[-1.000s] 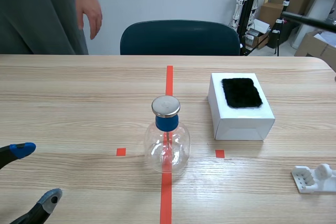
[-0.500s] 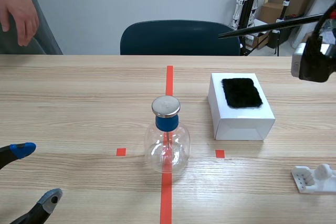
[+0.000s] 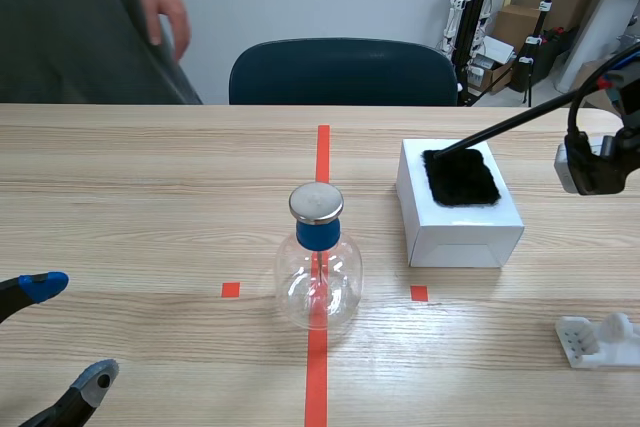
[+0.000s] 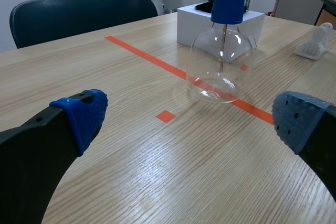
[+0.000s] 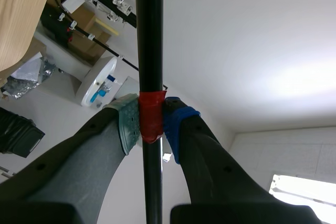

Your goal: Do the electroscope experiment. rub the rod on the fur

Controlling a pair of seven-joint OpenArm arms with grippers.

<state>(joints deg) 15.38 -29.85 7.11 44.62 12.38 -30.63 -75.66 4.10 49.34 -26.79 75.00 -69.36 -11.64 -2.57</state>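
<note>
A long black rod [image 3: 520, 119] slants down from the right arm to the black fur patch [image 3: 460, 176], its tip touching the fur's far left corner. The fur lies on top of a white box [image 3: 458, 227]. In the right wrist view my right gripper [image 5: 151, 121] is shut on the rod [image 5: 148, 35] at a band of red tape [image 5: 151, 116]. The glass flask electroscope [image 3: 318, 259] with blue neck and metal cap stands on the centre tape line; it also shows ahead of my left gripper [image 4: 189, 119], which is open and low at the near left [image 3: 55, 337].
A white plastic stand [image 3: 600, 339] lies near the front right edge. A dark blue chair [image 3: 343, 72] is behind the table. A person [image 3: 90, 27] stands at the far left, one hand hanging down. Cardboard boxes and equipment fill the back right.
The right arm has come down from above, tilting the rod until its tip met the fur. The person has shifted at the far left. The left gripper has stayed put.
</note>
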